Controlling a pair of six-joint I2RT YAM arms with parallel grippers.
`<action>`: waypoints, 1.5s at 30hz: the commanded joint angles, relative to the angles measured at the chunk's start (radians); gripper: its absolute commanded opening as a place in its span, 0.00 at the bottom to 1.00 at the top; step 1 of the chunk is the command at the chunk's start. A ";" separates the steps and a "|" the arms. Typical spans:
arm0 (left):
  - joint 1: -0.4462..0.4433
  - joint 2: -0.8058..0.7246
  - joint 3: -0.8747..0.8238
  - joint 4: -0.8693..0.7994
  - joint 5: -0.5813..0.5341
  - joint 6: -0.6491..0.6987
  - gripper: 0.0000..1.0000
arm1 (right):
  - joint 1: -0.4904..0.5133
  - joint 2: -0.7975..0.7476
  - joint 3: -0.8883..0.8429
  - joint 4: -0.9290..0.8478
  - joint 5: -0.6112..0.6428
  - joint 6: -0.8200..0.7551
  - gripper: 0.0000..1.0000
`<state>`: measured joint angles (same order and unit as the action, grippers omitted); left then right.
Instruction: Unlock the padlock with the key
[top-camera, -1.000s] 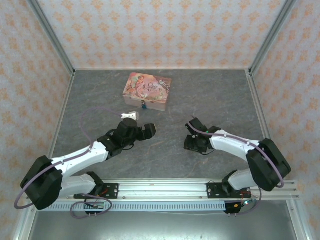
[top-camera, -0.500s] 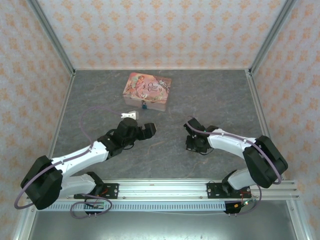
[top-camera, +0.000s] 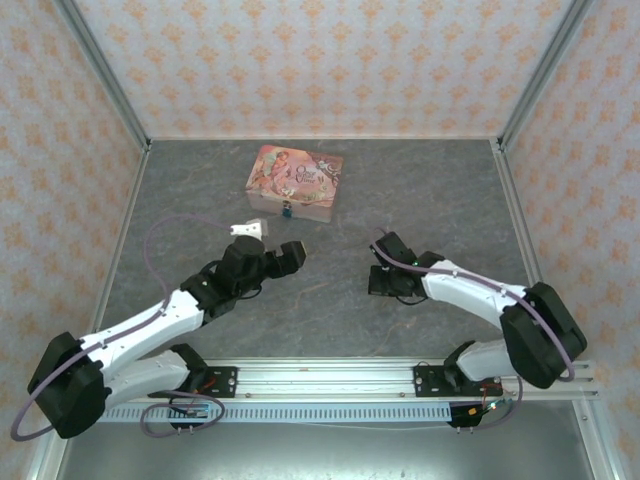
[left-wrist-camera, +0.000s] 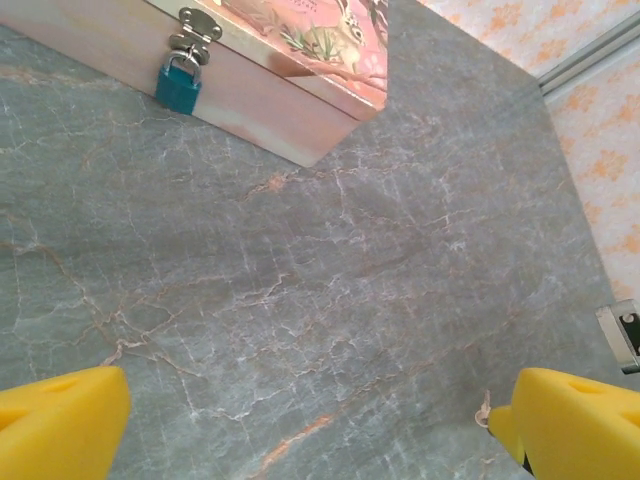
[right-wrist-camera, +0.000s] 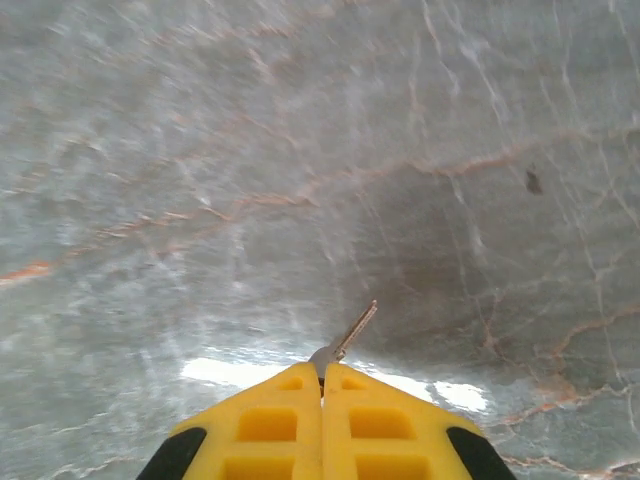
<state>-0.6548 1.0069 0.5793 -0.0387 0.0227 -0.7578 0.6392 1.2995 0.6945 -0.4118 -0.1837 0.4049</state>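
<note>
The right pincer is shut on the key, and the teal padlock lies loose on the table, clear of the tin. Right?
Not quite. The padlock is not loose: the left wrist view shows it hanging from the latch on the front wall of the tin. The right pincer is indeed shut on the key.

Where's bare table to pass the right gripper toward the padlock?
Bare table lies between left gripper and right gripper, which pinches the key, and right of the tin up to the wall. Tight spot: the tin's front, where the padlock hangs near the left gripper.
</note>
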 joint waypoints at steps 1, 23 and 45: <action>-0.009 -0.032 0.044 -0.035 0.025 -0.090 0.98 | 0.007 -0.078 0.028 0.079 -0.033 -0.107 0.00; -0.009 0.109 0.238 0.266 0.503 -0.276 0.59 | 0.007 -0.296 0.126 0.405 -0.568 -0.449 0.00; -0.011 0.150 0.252 0.295 0.539 -0.288 0.25 | 0.007 -0.278 0.128 0.416 -0.586 -0.425 0.00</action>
<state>-0.6548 1.1652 0.8036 0.2211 0.5430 -1.0500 0.6392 1.0203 0.8089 -0.0303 -0.7597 -0.0269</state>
